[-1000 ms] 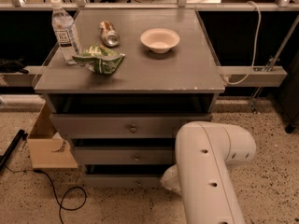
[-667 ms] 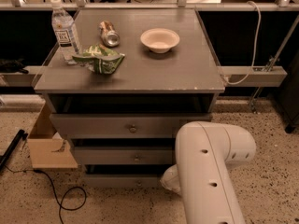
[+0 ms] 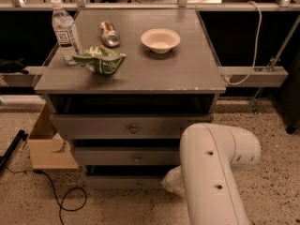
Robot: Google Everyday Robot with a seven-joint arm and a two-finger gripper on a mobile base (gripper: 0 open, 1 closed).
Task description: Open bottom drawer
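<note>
Tool [image 3: 172,182] low at the cabinet's lower right corner, mostly hidden behind the white arm [image 3: 213,172]; how far open, cannot tell. Just left of it the bottom drawer [image 3: 122,182], its slim front set back under the middle drawer [image 3: 112,157]. Open floor [image 3: 117,207] before the drawer fronts, bounded at left by a cardboard box [image 3: 47,146] and a looping cable [image 3: 63,201].

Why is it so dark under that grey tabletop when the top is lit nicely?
Camera view: light comes from above, so the grey cabinet top is bright while gaps above each drawer fall in shadow; the slim grey bottom drawer is dimmest. The big white robot arm in front catches light and hides the end effector, low beside that drawer.
</note>
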